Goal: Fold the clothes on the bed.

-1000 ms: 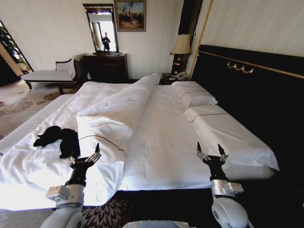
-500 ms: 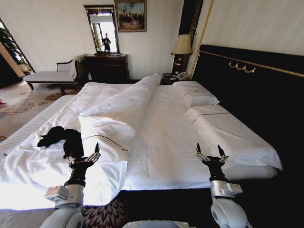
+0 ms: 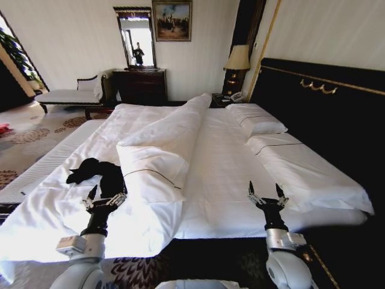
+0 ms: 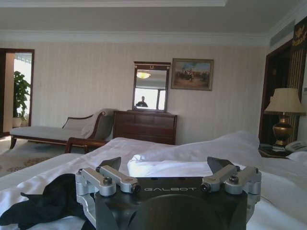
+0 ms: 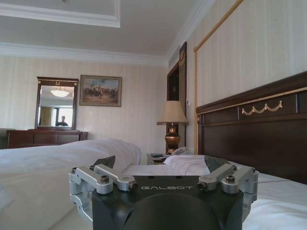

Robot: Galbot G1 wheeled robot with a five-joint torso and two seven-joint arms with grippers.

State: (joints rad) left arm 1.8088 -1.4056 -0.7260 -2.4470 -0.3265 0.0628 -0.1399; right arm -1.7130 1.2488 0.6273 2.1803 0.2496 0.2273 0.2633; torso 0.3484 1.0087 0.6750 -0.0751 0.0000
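**Inspector:** Two hands are raised at the near edge of the bed (image 3: 216, 174), both released, fingers spread, grasping nothing. The left hand (image 3: 102, 200) hovers over the sheet near the shirt (image 3: 99, 174); the right hand (image 3: 267, 195) hovers well apart from it, over bare sheet near the pillows (image 3: 283, 162).

**Assessor:** Where does the shirt lie?

**Inspector:** Crumpled in a dark heap on the left part of the bed, beside the rolled duvet (image 3: 162, 138). The left wrist view shows the shirt (image 4: 43, 203) just past one side of that hand (image 4: 165, 172). No sleeve, hem or lettering can be made out.

**Assessor:** Risks from here?

**Inspector:** First, in my judgement, a grab into the heap is likely to catch several layers at once, so the shirt would lift as a lump instead of spreading flat. Second, the sheet beneath is loose and wrinkled; a low pinch could take white bedding along with black cloth. Third, the duvet edge lies close, and a spreading pull toward it could drag the shirt under or against that fold.

**Assessor:** And the right arm?

**Inspector:** The right hand (image 5: 160, 172) faces the headboard (image 5: 249, 124) and lamp (image 5: 171, 120), far from the work. It has a long reach across the duvet ridge, which it could snag or shove onto the shirt.
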